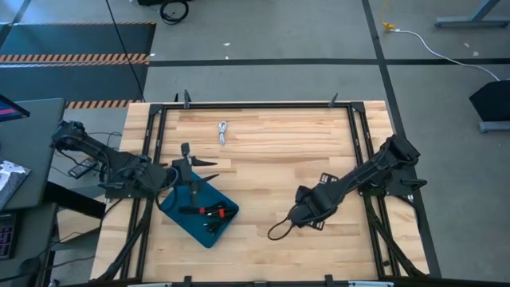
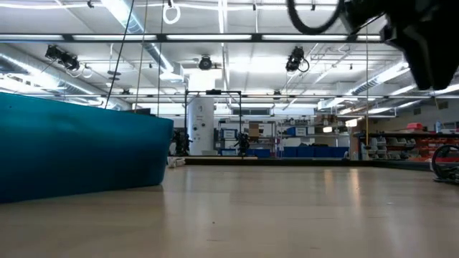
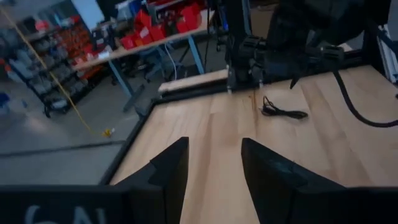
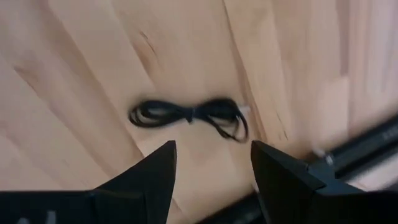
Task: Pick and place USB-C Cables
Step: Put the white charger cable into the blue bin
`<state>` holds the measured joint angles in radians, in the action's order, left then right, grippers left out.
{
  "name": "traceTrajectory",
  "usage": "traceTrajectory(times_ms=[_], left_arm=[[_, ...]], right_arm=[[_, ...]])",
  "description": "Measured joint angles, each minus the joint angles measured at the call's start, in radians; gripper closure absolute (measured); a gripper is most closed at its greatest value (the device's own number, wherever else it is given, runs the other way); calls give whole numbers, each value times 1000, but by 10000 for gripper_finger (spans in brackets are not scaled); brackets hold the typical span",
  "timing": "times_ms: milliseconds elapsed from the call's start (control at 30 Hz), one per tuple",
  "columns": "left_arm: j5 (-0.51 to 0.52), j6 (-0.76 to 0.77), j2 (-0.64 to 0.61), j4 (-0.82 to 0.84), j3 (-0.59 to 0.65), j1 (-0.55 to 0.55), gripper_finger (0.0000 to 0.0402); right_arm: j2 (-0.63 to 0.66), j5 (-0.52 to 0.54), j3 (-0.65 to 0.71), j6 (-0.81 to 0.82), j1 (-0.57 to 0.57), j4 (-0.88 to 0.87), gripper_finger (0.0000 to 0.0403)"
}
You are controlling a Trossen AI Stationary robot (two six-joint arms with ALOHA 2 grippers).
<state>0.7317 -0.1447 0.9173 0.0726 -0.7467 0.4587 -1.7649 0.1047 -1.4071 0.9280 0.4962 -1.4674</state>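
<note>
Near the wooden table's front edge, right of the blue plastic tray (image 1: 199, 227), a thin black bundled USB-C cable (image 4: 189, 116) lies flat under the right gripper (image 4: 211, 171), its long axis crosswise to the half-open fingers. This arm is nearer; the left gripper (image 3: 214, 168), parted and empty, hangs over the tray's back corner

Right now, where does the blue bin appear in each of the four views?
High view: blue bin lower left of centre, near the left arm.
Low view: its wall fills the left side.
Left wrist view: not in it.
Right wrist view: not in it.
Shared landmark: the wooden table top, seen in all four views.
</note>
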Motion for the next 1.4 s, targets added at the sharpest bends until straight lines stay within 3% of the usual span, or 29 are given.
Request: traceTrajectory(times_ms=[167,333,633,967,1167,1400], left_arm=[[-1,-5,0,-14,0,-94,246],[1,152,0,21,0,-245,246],[5,402,0,252,0,-474,246],[-215,470,0,163,0,-506,246],[-163,475,49,176,1,-534,246],[-170,505,233,80,1,-631,246]], right_arm=[[0,6,0,88,47,-86,190],[0,67,0,139,74,-80,190],[0,111,0,180,119,6,190],[0,391,14,241,175,11,190],[0,402,99,265,188,-15,190],[-1,430,183,351,215,-37,190]])
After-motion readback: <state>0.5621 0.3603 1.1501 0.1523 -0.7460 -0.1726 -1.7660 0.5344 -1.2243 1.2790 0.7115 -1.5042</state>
